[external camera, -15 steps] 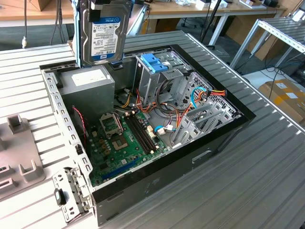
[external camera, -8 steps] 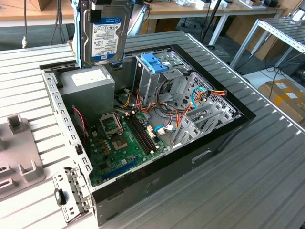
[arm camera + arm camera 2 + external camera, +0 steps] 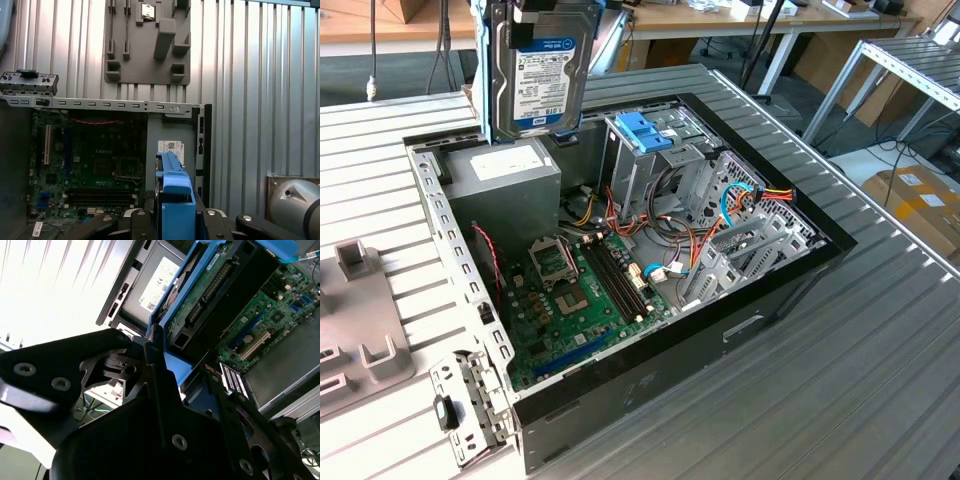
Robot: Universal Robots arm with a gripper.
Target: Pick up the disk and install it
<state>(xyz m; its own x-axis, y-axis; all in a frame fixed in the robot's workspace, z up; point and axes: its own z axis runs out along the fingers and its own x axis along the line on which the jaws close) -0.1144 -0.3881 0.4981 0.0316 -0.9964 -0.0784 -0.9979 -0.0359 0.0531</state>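
Observation:
The disk (image 3: 542,65), a dark hard drive with a white and blue label in a bright blue carrier, hangs upright in the air above the grey power supply (image 3: 505,180), at the back of the open computer case (image 3: 740,325). My gripper (image 3: 555,10) is shut on the disk's upper end at the top edge of the exterior view. In the first wrist view the blue carrier (image 3: 175,192) stands edge-on between my black fingers (image 3: 217,222), over the power supply's corner. In the second wrist view the disk's underside (image 3: 220,285) shows its green circuit board, with the motherboard (image 3: 280,310) beyond it.
A tall grey drive cage (image 3: 640,170) with a light-blue bracket (image 3: 645,130) stands inside the case, with bundled cables (image 3: 740,205) at the exterior view's right. A grey fixture plate (image 3: 360,340) lies on the ribbed table (image 3: 880,380) at the left. A loose metal bracket (image 3: 460,410) lies by the case's front corner.

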